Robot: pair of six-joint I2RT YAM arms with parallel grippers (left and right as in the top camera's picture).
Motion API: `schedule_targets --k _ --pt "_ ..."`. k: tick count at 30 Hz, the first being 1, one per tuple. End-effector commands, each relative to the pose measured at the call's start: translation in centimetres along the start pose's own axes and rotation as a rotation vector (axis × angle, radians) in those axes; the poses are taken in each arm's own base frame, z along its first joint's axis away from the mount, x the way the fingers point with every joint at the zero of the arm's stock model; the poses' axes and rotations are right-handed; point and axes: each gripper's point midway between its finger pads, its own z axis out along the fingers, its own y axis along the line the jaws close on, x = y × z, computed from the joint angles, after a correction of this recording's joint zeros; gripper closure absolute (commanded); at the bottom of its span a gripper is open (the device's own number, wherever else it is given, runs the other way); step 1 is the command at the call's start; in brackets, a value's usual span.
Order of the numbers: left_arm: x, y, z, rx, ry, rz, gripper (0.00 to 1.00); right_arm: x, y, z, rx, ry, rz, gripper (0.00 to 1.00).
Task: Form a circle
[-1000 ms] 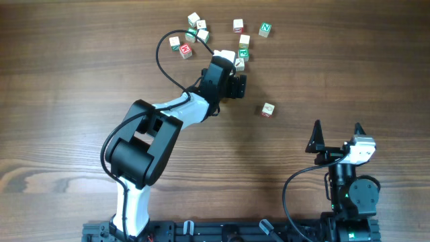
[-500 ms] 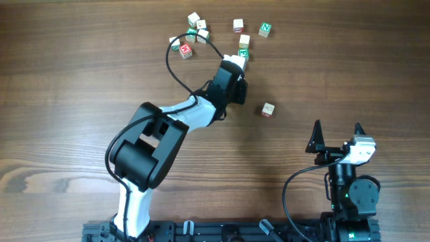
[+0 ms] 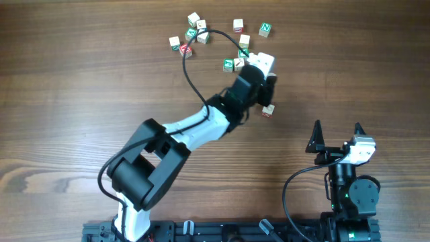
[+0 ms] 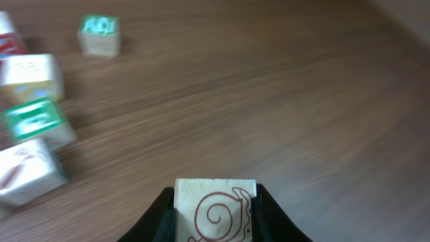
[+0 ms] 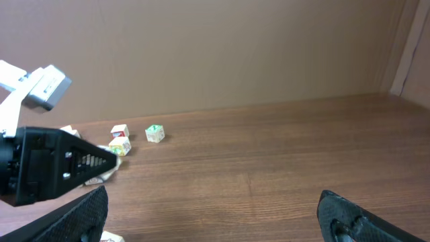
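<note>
A: What changed?
B: The left end effector [image 4: 215,202] has clamped a snail cube [image 4: 216,214] and swung right. The right end effector [image 3: 336,131] gapes idle.
A: The circle [image 3: 238,62]?
B: Seemingly just three tight cubes, far, just left of it.

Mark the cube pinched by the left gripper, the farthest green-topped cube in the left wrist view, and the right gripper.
pinched cube [image 4: 216,212], left wrist view, pale face with red spiral.
green-topped cube [image 4: 99,27], left wrist view, green top face.
right gripper [image 3: 337,129], overhead view, midway between its fingertips.

Dark wooden table [image 3: 67,81], brown backdrop wall [image 5: 235,47]
</note>
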Motion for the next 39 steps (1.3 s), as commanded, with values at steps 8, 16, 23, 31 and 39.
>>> schedule_targets --k 8,16,23,31,39 --pt "1.2 -7.5 1.7 0.174 -0.086 -0.164 0.83 -0.5 0.3 -0.1 -0.013 -0.015 -0.004 0.0" --pt "3.7 -10.3 3.6 0.21 -0.033 -0.203 0.74 -0.5 0.3 -0.1 -0.014 -0.015 -0.004 0.0" --pt "4.1 -9.9 3.7 0.195 -0.019 -0.168 0.51 -0.5 0.3 -0.1 -0.014 -0.015 -0.004 0.0" --pt "1.6 -6.8 3.5 0.117 -0.012 -0.087 0.42 -0.5 0.3 -0.1 -0.013 -0.015 -0.004 0.0" --pt "-6.2 1.7 -3.3 -0.067 0.004 -0.111 0.05 -0.5 0.3 -0.1 -0.014 -0.015 -0.004 0.0"
